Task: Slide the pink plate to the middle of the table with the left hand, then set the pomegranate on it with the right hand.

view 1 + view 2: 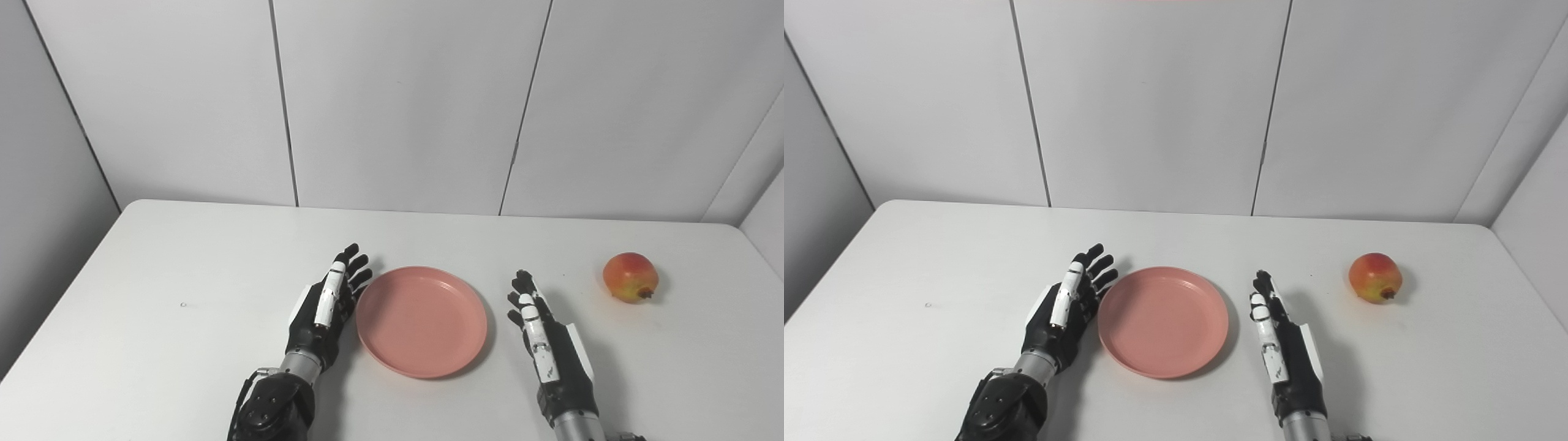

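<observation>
The pink plate lies flat and empty on the white table, near its middle and toward the front. My left hand is open, fingers straight and apart, standing on edge against the plate's left rim. My right hand is open and empty, a little to the right of the plate and not touching it. The red and yellow pomegranate sits on the table to the right, beyond and right of my right hand. It also shows in the right eye view.
White wall panels rise right behind the table's far edge. The table's far edge runs a little behind the pomegranate. A tiny speck lies on the table at the left.
</observation>
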Motion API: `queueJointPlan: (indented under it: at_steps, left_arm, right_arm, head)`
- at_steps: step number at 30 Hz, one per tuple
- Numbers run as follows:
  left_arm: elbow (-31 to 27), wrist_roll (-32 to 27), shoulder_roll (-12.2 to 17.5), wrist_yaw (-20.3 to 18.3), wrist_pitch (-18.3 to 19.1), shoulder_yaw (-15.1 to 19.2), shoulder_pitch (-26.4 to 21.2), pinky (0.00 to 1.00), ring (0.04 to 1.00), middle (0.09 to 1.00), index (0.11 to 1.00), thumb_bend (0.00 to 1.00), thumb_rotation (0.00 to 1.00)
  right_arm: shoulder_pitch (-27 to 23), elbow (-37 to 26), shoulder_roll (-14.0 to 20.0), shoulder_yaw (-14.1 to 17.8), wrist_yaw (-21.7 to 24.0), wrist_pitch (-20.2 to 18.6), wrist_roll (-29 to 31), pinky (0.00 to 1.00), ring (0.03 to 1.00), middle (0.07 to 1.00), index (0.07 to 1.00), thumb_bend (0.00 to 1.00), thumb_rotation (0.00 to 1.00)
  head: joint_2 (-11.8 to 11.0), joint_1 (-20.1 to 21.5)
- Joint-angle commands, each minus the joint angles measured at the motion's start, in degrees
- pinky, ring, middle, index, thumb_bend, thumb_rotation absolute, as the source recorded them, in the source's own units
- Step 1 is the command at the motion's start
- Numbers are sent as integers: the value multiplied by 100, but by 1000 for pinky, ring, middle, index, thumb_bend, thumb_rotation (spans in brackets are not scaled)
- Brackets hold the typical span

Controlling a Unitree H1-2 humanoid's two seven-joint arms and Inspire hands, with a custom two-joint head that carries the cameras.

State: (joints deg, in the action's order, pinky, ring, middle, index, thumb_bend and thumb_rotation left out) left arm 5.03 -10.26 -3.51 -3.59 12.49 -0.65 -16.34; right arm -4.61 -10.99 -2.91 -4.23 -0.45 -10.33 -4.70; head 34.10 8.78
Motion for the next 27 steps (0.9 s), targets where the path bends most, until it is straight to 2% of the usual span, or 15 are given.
queueJointPlan:
  at_steps: [1,15,18,27]
  left_arm:
    - [-53,8,4,-57,-231,13,-28,914,919,941,932,427,1000]
    - [21,309,286,-42,-1045,15,99,946,932,950,935,448,1000]
    - [27,387,321,-3,-1207,36,139,941,929,944,929,457,1000]
    - [136,429,408,-16,-1528,79,203,928,926,950,930,474,1000]
  right_arm:
    - [-221,-330,23,-4,-30,4,-105,925,938,952,952,286,1000]
    - [-480,-778,59,233,-128,-232,-364,926,936,948,936,309,1000]
    - [-571,-913,177,271,-112,-283,-528,881,919,936,928,301,1000]
    - [-844,-1223,480,572,-135,-621,-741,883,910,928,922,337,1000]
  head:
    - [-9,62]
    - [-100,642]
    - [-127,783]
    - [-219,1120]
